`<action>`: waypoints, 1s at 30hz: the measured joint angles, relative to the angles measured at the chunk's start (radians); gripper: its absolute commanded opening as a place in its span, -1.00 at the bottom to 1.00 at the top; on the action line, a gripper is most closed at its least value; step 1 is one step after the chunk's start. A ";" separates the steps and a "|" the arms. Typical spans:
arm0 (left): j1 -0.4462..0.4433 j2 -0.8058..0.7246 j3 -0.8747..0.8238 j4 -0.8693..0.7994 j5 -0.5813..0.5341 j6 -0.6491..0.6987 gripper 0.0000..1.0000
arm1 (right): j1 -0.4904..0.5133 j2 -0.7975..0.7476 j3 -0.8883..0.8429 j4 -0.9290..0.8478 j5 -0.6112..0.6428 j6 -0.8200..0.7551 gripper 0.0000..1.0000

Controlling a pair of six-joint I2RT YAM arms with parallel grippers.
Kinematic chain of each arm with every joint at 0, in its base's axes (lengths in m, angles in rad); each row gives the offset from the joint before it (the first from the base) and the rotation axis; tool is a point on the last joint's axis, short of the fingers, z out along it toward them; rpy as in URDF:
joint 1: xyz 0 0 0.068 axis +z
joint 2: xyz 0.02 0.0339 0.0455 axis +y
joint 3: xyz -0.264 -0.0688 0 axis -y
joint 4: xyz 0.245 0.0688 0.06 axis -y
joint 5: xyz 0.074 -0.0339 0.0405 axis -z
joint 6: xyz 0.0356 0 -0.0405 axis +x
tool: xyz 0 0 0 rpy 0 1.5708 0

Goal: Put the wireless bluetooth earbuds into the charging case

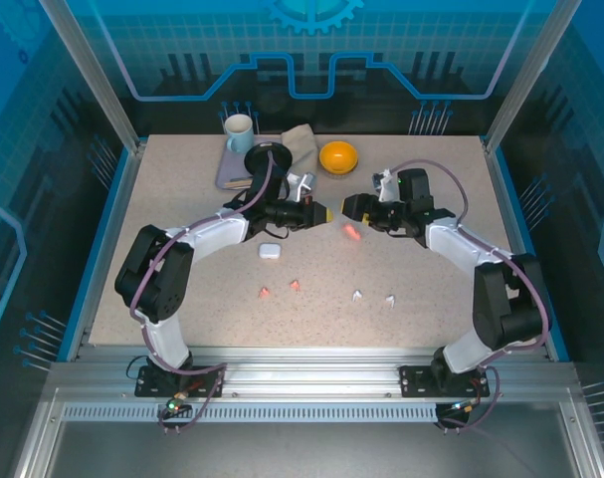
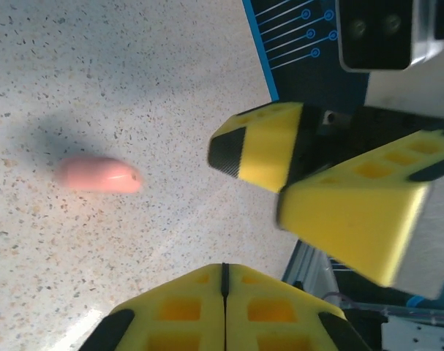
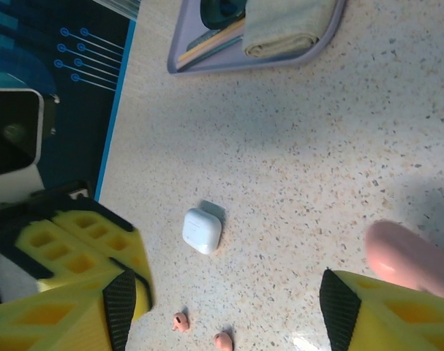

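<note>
Closest to the bases, well short of both grippers, the four earbuds lie loose on the table (image 1: 182, 199). The two salmon-pink earbuds (image 1: 265, 292) are on the near side of the left gripper (image 1: 323, 212), and the two white earbuds (image 1: 357, 295) are on the near side of the right gripper (image 1: 355, 207). None is in a case yet.

A little farther out, the white case (image 1: 270, 251) sits near the left gripper, toward the bases. The pink case (image 1: 350, 231) lies on the table just under and slightly short of the right gripper. From the right wrist it shows just off one finger, not between the two.

The left gripper's fingers are pressed together on nothing. The right gripper stands wide and empty, tip to tip with the left.

We judge the step in hand to be taking up the pink case. To do it well, we should shift the right gripper sideways until the case is centred in the gap. Then we lower it until the fingers straddle the rounded body and close gently across the short side, so it cannot squirt out. We cannot tell whether the lid is shut.

Beyond both grippers stand the tray (image 1: 228, 174), cloth (image 1: 300, 144), mug (image 1: 239, 129) and bowl (image 1: 338, 156).
</note>
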 measured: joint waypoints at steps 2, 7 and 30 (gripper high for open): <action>0.000 0.000 0.006 -0.002 0.000 0.000 -0.93 | 0.000 0.015 -0.011 0.006 0.001 0.000 0.37; 0.000 0.000 0.011 -0.010 -0.003 0.015 -0.53 | -0.007 0.038 -0.054 0.026 0.015 0.009 0.36; 0.135 -0.212 -0.127 -0.041 -0.355 -0.112 0.98 | 0.129 0.395 0.430 -0.658 0.547 0.299 0.55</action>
